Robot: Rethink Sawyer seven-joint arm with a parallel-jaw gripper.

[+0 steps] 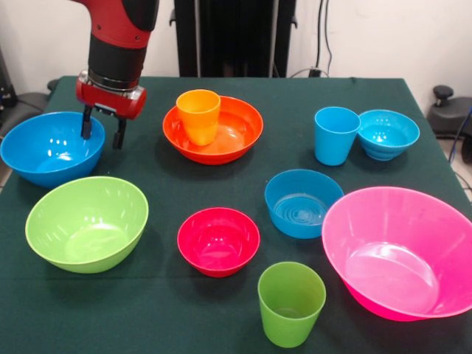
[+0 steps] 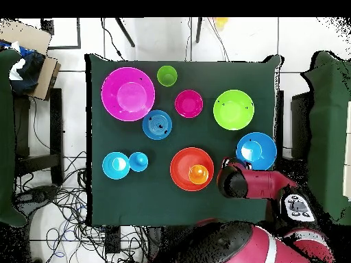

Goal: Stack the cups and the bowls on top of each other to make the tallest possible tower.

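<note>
My gripper (image 1: 102, 131) hangs open and empty over the right rim of the large blue bowl (image 1: 44, 151) (image 2: 259, 152); one finger stands in front of the bowl's inside, the other outside it. In the overhead view the arm's wrist (image 2: 233, 181) hides the gripper. An orange cup (image 1: 198, 114) (image 2: 199, 174) stands upright in the wide orange bowl (image 1: 240, 127) (image 2: 181, 164). Standing singly are a lime green bowl (image 1: 86, 221), a red bowl (image 1: 218, 240), a medium blue bowl (image 1: 302, 203), a light blue cup (image 1: 335, 135), a turquoise bowl (image 1: 389, 133), a pink bowl (image 1: 402, 251) and a green cup (image 1: 290, 302).
Everything rests on a dark green table cloth (image 1: 162, 310). The pink bowl reaches the table's right edge in the front view. Cables (image 2: 62, 198) lie on the floor beside the table, and a cardboard box (image 2: 31, 51) sits at one corner.
</note>
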